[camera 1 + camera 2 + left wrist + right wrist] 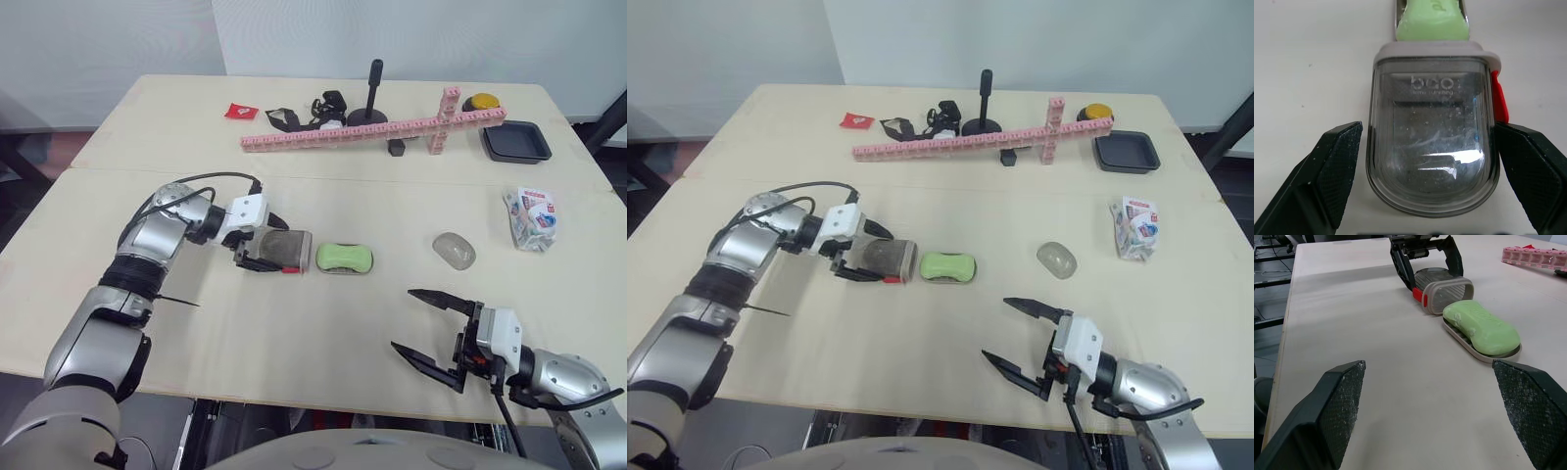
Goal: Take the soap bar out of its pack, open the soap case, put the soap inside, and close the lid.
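- Soap bar: green, unwrapped, lying flat in the base tray of the soap case near the middle of the bench.
- Lid: smoke-clear, off the tray and standing on its edge just to the robot's left of the soap. The open side faces the soap bar. A red latch sits on one side edge. The lid rim is just beside the near end of the tray; whether they touch cannot be told.
- Left end effector: released, straddling the lid. One of the fingers shows a thin gap to the lid wall, and the opposite finger lies against the wall just below the red latch.
- Right end effector: released and empty, fingers spread wide. It hovers over the front edge of the bench, well apart from the soap case and pointed toward it.
- Soap pack: white, crumpled, lying on the bench's right side.
- Clear oval piece: lies between the soap bar and the soap pack, touching neither.
- Far side of bench: a long row of pink blocks, a black stand, a black tray, a yellow dome, a black strap and a small red packet.
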Robot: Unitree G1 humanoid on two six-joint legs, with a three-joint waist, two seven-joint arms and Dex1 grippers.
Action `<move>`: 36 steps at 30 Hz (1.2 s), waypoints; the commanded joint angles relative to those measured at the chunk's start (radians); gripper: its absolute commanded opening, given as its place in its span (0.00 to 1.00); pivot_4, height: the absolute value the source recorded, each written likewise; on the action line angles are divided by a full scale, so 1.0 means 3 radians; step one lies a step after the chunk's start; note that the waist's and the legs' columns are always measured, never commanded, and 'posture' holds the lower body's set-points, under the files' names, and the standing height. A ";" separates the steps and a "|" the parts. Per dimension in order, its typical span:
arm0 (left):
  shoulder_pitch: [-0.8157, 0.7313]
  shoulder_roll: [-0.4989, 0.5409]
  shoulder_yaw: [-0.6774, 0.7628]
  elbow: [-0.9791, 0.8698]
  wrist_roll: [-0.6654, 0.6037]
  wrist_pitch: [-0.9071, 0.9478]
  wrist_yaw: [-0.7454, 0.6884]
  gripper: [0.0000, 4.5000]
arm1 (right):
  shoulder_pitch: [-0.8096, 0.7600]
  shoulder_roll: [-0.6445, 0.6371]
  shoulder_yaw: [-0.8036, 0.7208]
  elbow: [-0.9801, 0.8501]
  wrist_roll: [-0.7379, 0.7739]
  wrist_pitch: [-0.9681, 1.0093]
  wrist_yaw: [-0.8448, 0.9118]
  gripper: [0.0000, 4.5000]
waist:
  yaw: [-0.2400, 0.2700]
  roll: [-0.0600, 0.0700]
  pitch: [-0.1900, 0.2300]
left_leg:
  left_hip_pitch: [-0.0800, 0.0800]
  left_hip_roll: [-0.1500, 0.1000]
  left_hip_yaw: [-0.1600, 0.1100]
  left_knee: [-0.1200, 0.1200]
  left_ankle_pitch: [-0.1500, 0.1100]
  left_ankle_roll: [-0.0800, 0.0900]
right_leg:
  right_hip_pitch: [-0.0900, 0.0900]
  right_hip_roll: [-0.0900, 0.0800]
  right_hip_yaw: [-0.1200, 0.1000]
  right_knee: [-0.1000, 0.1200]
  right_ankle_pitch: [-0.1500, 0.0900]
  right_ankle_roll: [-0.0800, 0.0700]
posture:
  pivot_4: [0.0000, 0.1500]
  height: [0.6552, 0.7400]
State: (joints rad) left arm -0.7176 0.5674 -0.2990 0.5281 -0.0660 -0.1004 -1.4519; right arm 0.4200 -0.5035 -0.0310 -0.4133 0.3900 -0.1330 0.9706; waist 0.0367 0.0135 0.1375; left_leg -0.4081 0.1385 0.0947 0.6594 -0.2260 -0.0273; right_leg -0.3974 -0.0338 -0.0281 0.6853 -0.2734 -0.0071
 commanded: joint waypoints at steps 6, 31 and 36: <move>-0.0001 0.0002 0.0010 0.0046 0.0064 -0.0111 0.0079 1.00 | 0.0030 -0.0036 0.0026 -0.0106 0.0051 -0.0027 -0.0062 0.99 | -0.0001 0.0000 0.0000 | 0.0000 0.0000 0.0000 0.0000 0.0000 0.0000 | 0.0000 0.0000 -0.0001 0.0000 0.0000 0.0000 | 1.00 0.92; 0.0012 -0.0120 0.0026 0.0232 0.0144 -0.0328 0.0187 0.77 | 0.0026 -0.0117 0.0105 -0.0157 0.0008 0.0006 -0.0133 1.00 | -0.0004 0.0000 0.0000 | 0.0001 0.0000 -0.0001 0.0000 0.0000 0.0000 | 0.0002 -0.0001 -0.0003 0.0000 0.0000 0.0001 | 1.00 0.92; 0.0013 -0.0127 0.0039 0.0247 0.0135 -0.0337 0.0196 0.77 | 0.0035 -0.0154 0.0082 -0.0163 0.0030 0.0002 -0.0127 1.00 | -0.0003 0.0000 0.0000 | 0.0002 0.0000 -0.0001 0.0000 0.0000 0.0000 | 0.0004 -0.0001 -0.0003 0.0000 0.0000 0.0000 | 1.00 0.92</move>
State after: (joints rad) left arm -0.7066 0.5241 -0.2966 0.5991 -0.0274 -0.1908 -1.3953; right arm 0.4254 -0.5408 0.0042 -0.4224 0.3842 -0.1282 0.9334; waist 0.0358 0.0134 0.1375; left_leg -0.4076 0.1385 0.0942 0.6593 -0.2260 -0.0273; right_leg -0.3962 -0.0341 -0.0290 0.6852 -0.2733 -0.0069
